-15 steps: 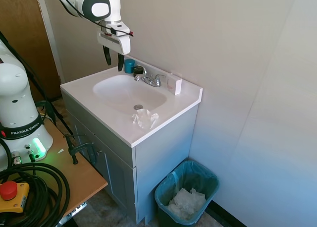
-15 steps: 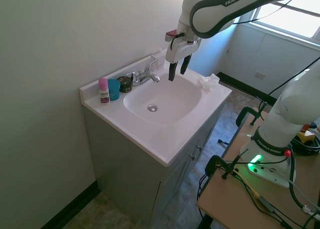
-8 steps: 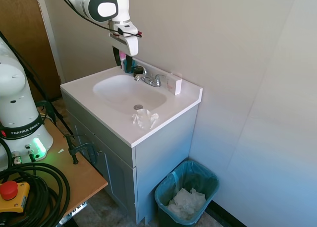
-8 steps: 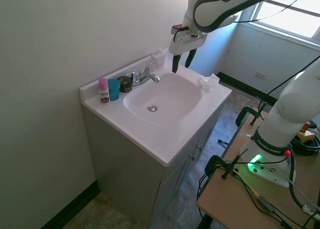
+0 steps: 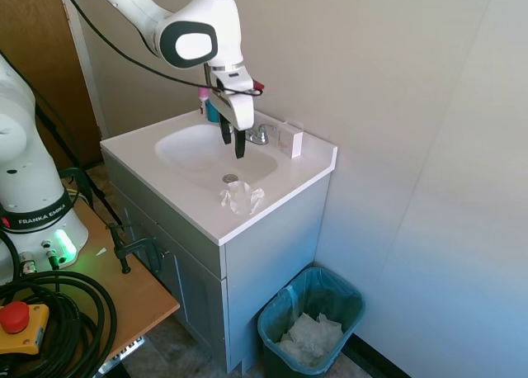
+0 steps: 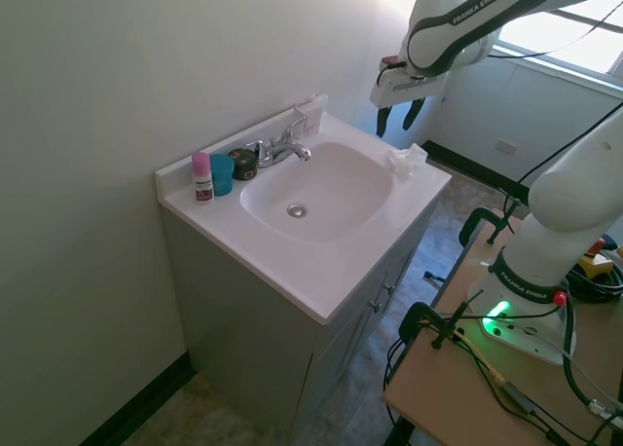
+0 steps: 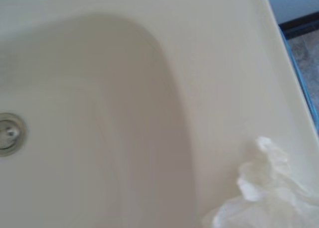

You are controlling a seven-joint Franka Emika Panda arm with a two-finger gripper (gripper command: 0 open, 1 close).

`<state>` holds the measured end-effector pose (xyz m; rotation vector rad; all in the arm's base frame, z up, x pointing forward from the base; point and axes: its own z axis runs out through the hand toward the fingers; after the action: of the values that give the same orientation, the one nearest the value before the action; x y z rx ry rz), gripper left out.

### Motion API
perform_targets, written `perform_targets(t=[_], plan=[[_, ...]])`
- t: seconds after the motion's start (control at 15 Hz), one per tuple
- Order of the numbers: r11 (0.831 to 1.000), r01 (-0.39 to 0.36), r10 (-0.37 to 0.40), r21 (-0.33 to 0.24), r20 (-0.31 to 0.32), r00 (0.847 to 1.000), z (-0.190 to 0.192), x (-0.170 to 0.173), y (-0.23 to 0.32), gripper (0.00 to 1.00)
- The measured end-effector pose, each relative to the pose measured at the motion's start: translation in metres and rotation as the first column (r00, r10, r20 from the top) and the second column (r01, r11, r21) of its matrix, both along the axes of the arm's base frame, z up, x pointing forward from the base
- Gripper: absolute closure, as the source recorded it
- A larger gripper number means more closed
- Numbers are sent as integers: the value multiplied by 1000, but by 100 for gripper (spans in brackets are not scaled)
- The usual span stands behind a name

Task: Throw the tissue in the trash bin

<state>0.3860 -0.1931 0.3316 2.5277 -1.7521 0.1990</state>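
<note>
The tissue (image 5: 241,198), a small crumpled white wad, lies on the white sink counter (image 5: 140,151) near its front edge, past the basin's drain. It also shows in the second exterior view as the tissue (image 6: 407,159) and close up in the wrist view as the tissue (image 7: 264,198). My gripper (image 5: 232,142) hangs open and empty above the basin, a short way above and behind the wad. From the other side the gripper (image 6: 393,121) is seen just above the tissue. The teal trash bin (image 5: 276,310) stands on the floor beside the vanity, holding a heap of white paper.
A chrome faucet (image 5: 252,133) and a white box (image 5: 290,139) stand along the back wall. A pink-capped bottle (image 6: 201,177), a teal cup (image 6: 222,173) and a dark jar (image 6: 243,164) sit at the counter's far corner. The drain (image 7: 9,133) is in the basin.
The gripper has swung from beside the faucet and cup across the basin toward the tissue side of the counter, and has come down lower. The tissue has not moved.
</note>
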Motion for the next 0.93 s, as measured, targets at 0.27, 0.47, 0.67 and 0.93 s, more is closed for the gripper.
perform_targets(t=[0.27, 0.47, 0.67, 0.93], plan=[[999, 51, -51, 8, -27, 998, -41, -10, -27, 0], [997, 75, -75, 16, -47, 996, -65, -10, -40, 0], [996, 87, -85, 35, -55, 995, -78, -6, -45, 100], [995, 81, -77, 66, -60, 995, -85, -3, -48, 100]])
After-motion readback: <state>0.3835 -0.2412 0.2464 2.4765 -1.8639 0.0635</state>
